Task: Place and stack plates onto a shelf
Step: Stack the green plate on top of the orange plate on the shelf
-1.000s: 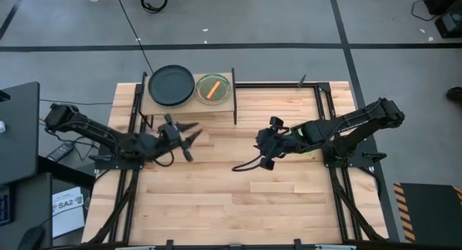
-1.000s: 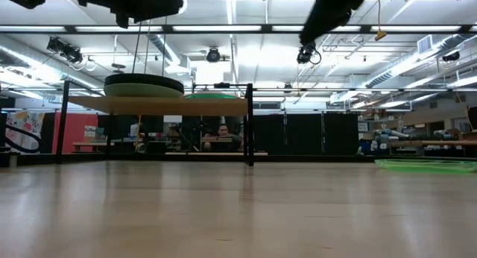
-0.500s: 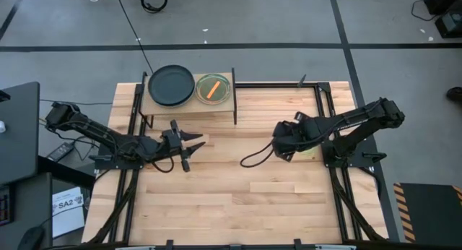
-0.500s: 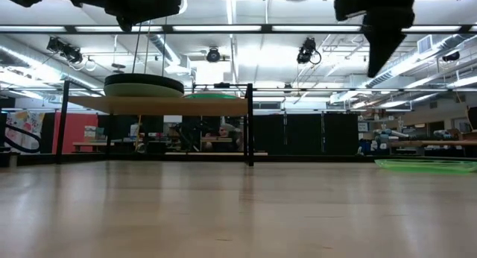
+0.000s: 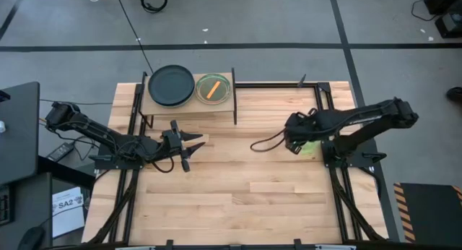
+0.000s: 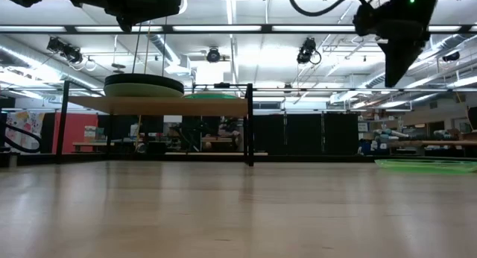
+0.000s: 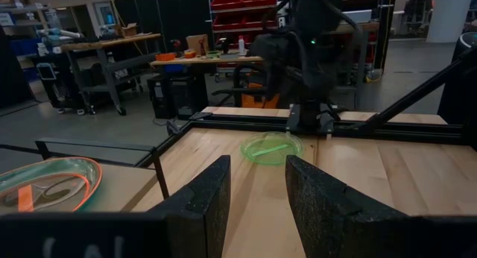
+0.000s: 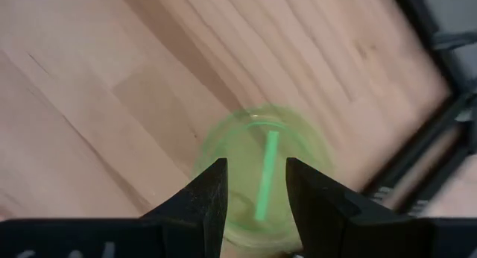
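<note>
Looking down from the high view, the shelf [image 5: 189, 102] stands at the desk's [image 5: 231, 207] far edge toward its left corner, carrying a black plate [image 5: 171, 85] and, just beside it, a small stack topped by a translucent orange plate [image 5: 213, 89]. The left gripper [image 5: 189, 144] waits near the left edge just in front of the shelf, its fingers apart and holding nothing. The right gripper [image 5: 294, 138] hovers near the right edge, directly over a bright green plate [image 5: 309, 148] lying on the desk.

In the low view the shelf [image 6: 156, 105] shows edge-on with the stacked plates on top, and the bright green plate [image 6: 426, 165] lies flat and thin at the desk's right side, the right arm hanging above it.

The left wrist view looks between that arm's spread fingers [image 7: 197, 206] across the desk to the bright green plate [image 7: 272, 148], with the orange-rimmed plate [image 7: 46, 182] on the shelf.

The right wrist view points straight down, its fingers [image 8: 201, 198] apart and bracketing the bright green plate [image 8: 261, 176], not yet touching.

The plate is probably light, stiff, slick plastic, so the raised rim looks like the best hold; a flat-lying thin edge could slip.
</note>
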### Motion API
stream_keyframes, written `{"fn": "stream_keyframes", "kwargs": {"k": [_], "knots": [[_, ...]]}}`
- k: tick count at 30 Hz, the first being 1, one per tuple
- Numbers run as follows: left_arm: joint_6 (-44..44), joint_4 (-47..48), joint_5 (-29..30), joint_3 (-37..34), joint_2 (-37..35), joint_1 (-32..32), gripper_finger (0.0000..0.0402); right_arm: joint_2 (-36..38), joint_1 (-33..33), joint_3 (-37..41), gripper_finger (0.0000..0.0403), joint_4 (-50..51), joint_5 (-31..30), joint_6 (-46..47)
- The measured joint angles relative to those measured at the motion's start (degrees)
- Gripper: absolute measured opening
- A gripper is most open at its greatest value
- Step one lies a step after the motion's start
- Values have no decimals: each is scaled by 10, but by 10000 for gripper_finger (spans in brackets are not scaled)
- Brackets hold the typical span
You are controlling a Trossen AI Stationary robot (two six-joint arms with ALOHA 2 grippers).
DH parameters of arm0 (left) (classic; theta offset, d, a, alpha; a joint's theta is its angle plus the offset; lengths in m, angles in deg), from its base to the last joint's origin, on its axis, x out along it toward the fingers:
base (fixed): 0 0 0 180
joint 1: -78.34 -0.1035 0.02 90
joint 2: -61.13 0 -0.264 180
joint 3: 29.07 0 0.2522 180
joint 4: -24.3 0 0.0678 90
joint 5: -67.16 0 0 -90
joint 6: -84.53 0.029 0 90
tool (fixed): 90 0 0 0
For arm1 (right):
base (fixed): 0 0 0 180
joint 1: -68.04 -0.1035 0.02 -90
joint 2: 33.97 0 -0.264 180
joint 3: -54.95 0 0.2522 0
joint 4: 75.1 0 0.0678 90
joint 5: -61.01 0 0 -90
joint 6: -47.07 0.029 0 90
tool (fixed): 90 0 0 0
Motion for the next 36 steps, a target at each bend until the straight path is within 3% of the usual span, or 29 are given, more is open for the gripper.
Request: {"fn": "stream_keyframes", "kwargs": {"k": [5, 10, 21, 36], "knots": [[0, 0, 0, 0, 0, 0, 137, 76, 39, 80, 142, -105, 37, -1], [0, 0, 0, 0, 0, 0, 137, 106, 47, 151, 142, -203, 48, -1], [0, 0, 0, 0, 0, 0, 137, 88, 46, 255, 142, -305, 56, 5], [0, 0, 0, 0, 0, 0, 137, 44, 46, 290, 142, -402, 47, 18]]}}
